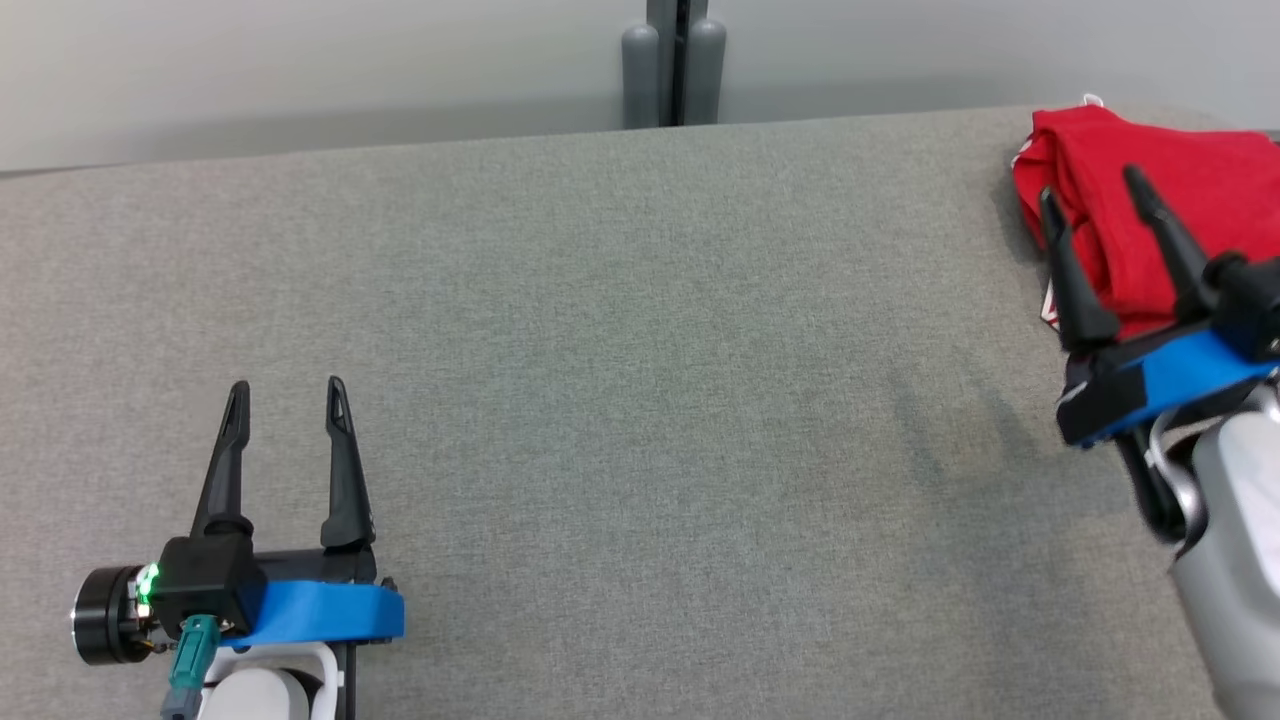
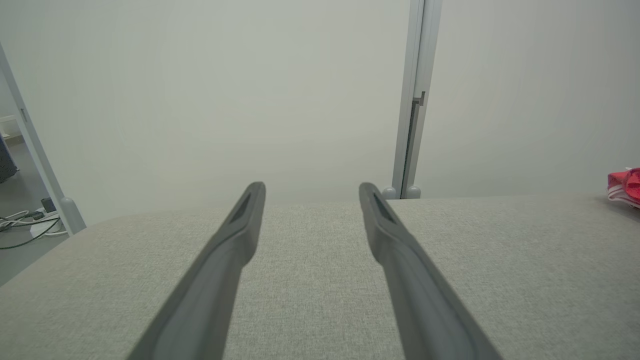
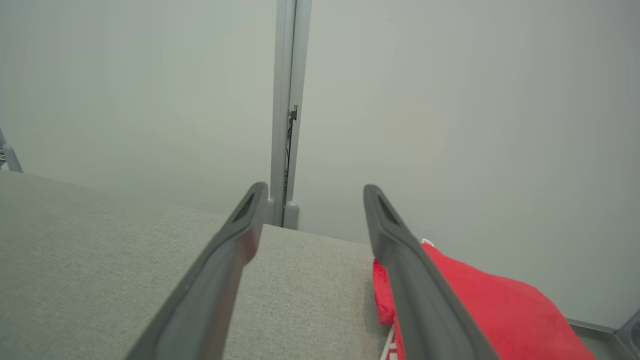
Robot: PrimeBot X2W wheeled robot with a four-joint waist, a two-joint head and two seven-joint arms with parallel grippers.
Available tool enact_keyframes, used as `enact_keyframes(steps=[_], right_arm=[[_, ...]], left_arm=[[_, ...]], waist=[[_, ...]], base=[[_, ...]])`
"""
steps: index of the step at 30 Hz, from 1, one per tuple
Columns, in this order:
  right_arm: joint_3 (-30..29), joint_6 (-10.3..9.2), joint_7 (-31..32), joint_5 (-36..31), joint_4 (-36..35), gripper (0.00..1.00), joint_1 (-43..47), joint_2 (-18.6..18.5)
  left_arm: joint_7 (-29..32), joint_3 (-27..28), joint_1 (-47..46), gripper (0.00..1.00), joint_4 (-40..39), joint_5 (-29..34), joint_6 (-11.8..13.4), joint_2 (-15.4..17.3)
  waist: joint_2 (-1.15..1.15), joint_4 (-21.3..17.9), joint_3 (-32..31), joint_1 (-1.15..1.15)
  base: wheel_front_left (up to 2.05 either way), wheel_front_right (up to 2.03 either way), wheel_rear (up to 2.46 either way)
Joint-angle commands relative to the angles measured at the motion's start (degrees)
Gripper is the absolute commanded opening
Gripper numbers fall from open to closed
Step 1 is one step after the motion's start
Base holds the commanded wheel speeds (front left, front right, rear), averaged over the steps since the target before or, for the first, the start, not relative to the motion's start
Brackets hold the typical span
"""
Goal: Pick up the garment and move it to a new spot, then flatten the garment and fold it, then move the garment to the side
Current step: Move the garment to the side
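The left claw (image 1: 287, 385) stood wide open and empty above the grey worktop (image 1: 640, 350). The right claw (image 1: 1090, 182), equally spread, hung over the edge of the red garment (image 1: 1230, 170), contact unclear.

On the table (image 1: 600, 330), at the far right and close to the back edge: the garment (image 1: 1200, 180), with the right gripper (image 1: 1090, 185) just before it, fingers reaching over its left edge. Low at the left, well apart from both: the left gripper (image 1: 287, 385), above bare table. Behind the back edge, about midway along: an upright post (image 1: 673, 60) against the wall (image 1: 300, 60); beyond the table's left end, down on the floor: cables (image 2: 25, 222).
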Motion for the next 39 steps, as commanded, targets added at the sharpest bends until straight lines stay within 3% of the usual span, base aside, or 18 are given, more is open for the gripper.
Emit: enact_keyframes(steps=[1,22,39], right_arm=[[-0.3,0.0,-0.3,-0.3,-1.1,1.0,2.7,0.9],[-8.2,0.01,0.4,-3.2,-16.6,1.0,30.8,9.6],[-11.6,0.02,2.6,-6.9,-23.7,1.0,34.7,16.0]], left_arm=[[-0.1,0.1,0.6,1.0,0.4,-0.3,0.0,-0.1],[-0.1,1.5,7.0,1.0,3.8,-0.7,-1.1,-1.1],[-0.1,2.1,7.2,1.0,4.9,-1.2,-1.5,-1.2]], waist=[[0.01,0.2,-0.8,0.01],[0.01,1.7,-9.5,0.01],[0.01,2.8,-11.1,0.01]], base=[[0.0,0.0,0.0],[0.0,0.0,0.0],[0.0,0.0,0.0]])
